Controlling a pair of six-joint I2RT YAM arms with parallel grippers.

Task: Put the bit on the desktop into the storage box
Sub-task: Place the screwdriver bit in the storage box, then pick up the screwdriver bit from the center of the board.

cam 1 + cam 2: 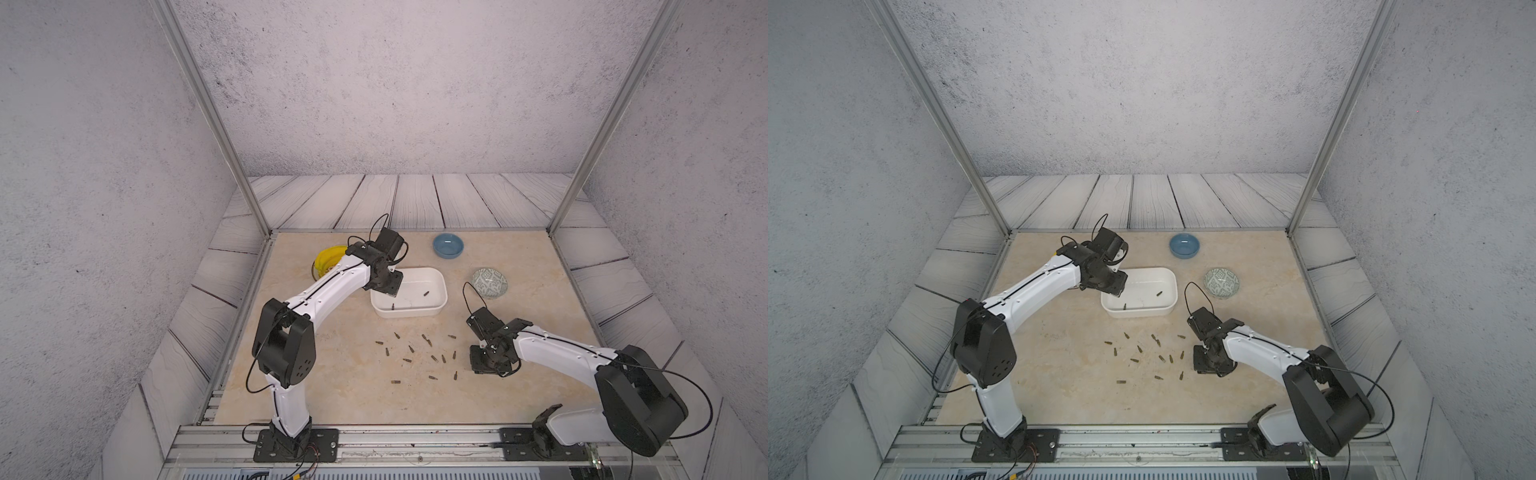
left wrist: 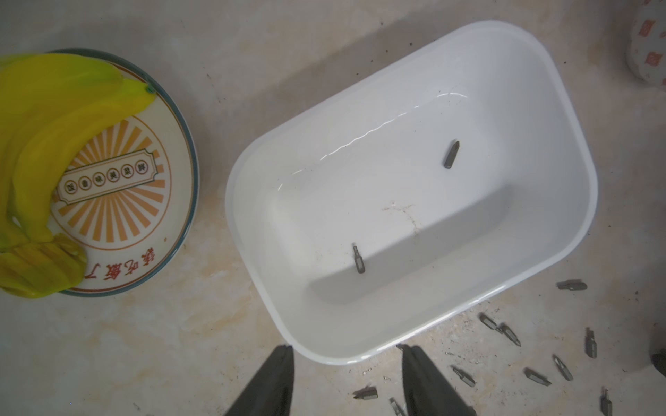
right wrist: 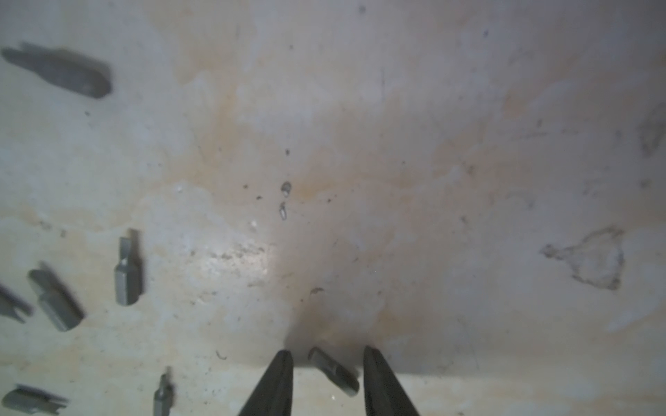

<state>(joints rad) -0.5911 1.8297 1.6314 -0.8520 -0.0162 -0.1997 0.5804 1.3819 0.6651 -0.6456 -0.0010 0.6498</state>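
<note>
The white storage box [image 1: 415, 312] stands on the beige desktop [image 1: 332, 395] with two bits [image 2: 451, 154] [image 2: 359, 258] lying inside. My left gripper [image 2: 347, 347] hangs open and empty over the box's left end; in a top view the left gripper [image 1: 388, 286] covers the far left corner. Several loose bits [image 1: 432, 357] are scattered in front of the box. My right gripper [image 3: 327, 350] is down at the desktop, right of that scatter. Its fingers stand on either side of one bit [image 3: 335, 372], with a gap on each side.
A blue bowl [image 1: 448, 245] sits at the back and a grey-green patterned bowl [image 1: 489, 282] to the right of the box. A plate [image 2: 126, 216] with yellow bananas [image 2: 43, 126] lies left of the box, under the left arm. Metal posts and grey plank panels border the desktop.
</note>
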